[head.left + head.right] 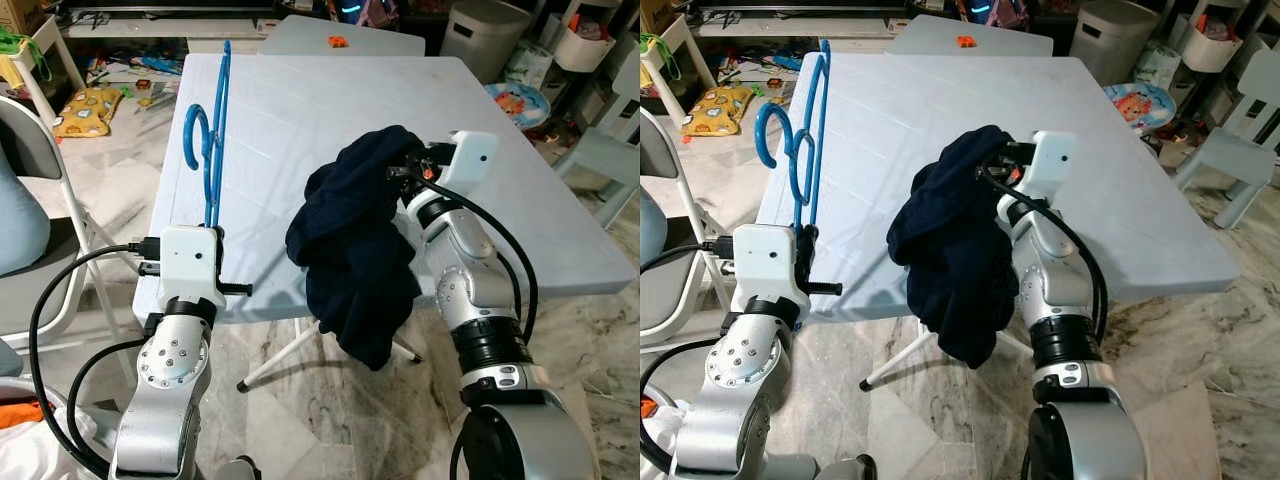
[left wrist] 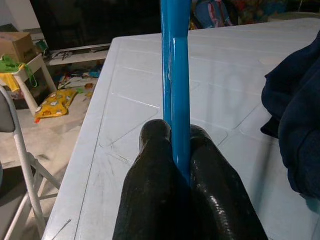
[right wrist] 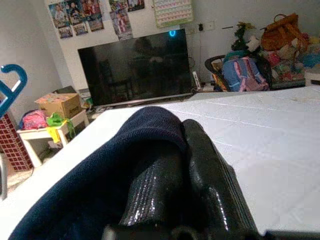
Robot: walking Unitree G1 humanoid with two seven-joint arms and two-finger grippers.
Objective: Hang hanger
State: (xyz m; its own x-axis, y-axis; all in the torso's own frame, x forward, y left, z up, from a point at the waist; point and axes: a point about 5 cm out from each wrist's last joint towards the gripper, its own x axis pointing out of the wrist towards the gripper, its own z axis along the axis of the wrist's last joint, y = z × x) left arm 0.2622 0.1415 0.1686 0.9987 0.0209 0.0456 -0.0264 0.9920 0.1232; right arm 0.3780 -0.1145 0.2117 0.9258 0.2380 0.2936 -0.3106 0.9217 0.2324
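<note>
A blue plastic hanger (image 1: 210, 140) stands edge-on over the left side of the light blue table (image 1: 300, 110), hook toward the left. My left gripper (image 1: 213, 232) is shut on its lower bar; in the left wrist view the black fingers (image 2: 155, 170) pinch the blue hanger (image 2: 175, 90). A dark navy garment (image 1: 355, 250) hangs bunched over the table's front edge. My right gripper (image 1: 400, 172) is shut on its upper fold, and the cloth (image 3: 145, 150) drapes over the fingers (image 3: 210, 165) in the right wrist view.
A grey folding chair (image 1: 40, 190) stands at the left. Toys and a yellow cushion (image 1: 85, 108) litter the floor behind. A second table (image 1: 340, 38) with a small orange object, a bin (image 1: 485, 35) and a pale child's chair (image 1: 610, 150) lie beyond and right.
</note>
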